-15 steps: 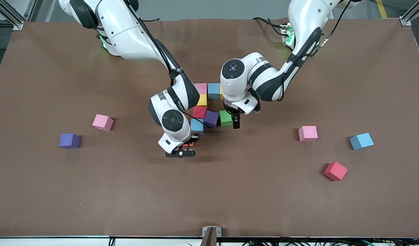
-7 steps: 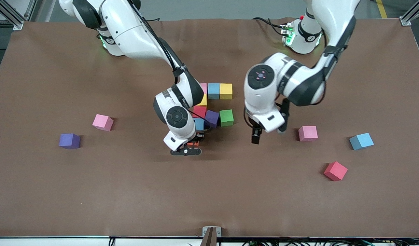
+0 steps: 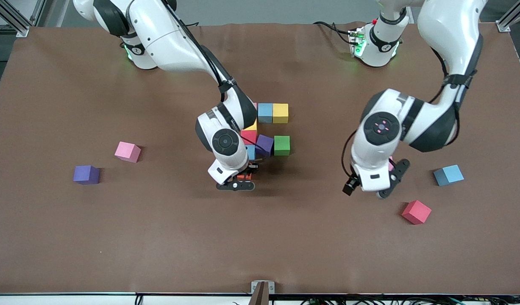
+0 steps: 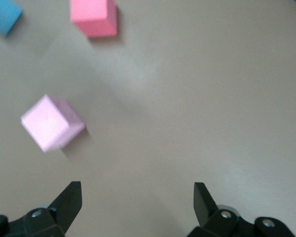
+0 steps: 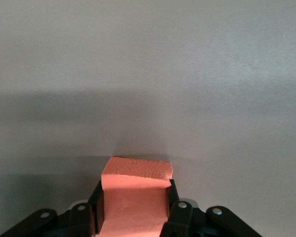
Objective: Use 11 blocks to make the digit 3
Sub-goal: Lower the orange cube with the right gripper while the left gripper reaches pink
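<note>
Orange block clenched in right claw, low over bare brown tabletop, just on the camera side of the block cluster. Cluster at tabletop centre: blue block and yellow block side by side in the row farthest from the camera; nearer, red block, purple block and green block; a second yellow and a second blue partly hidden by the right arm. Left claw released, fingers spread wide, empty, over tabletop beside pale pink block. Toward the left arm's end: loose blue block, loose red block. Toward the right arm's end: pink block, loose purple block, well apart from the cluster.
</note>
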Robot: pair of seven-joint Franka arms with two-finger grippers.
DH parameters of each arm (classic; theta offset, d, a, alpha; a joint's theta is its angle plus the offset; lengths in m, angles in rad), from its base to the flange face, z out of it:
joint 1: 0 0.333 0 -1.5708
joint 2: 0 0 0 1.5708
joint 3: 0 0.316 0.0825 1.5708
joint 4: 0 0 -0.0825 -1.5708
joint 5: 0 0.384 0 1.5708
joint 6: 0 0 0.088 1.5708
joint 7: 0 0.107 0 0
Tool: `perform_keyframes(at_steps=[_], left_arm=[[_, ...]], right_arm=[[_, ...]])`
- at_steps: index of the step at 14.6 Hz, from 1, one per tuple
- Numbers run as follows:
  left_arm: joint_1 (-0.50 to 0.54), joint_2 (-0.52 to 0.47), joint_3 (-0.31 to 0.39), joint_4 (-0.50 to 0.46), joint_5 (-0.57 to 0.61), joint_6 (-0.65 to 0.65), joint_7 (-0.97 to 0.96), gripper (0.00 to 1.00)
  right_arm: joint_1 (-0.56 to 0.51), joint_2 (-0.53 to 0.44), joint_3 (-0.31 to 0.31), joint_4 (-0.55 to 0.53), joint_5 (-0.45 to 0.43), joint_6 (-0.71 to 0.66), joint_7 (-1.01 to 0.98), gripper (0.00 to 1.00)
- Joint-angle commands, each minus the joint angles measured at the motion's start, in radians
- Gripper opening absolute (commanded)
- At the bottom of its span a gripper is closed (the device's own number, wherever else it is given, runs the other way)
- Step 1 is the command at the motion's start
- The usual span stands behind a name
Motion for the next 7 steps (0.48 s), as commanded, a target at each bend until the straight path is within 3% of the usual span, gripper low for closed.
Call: perform_keyframes(at_steps=[1,7], left_arm=[[0.029,0.048,-0.008,0.067,0.017,-0.011,0.193,1.0],[0.083,0.085,-0.007,0.105,0.012,-0.008,0.525,1.0]], right_arm=[[0.012,0.035,-0.001,0.027,0.028,0.009,0.018,0.49],[0.012,0.035,-0.001,0.027,0.017,0.006,-0.002,0.49]])
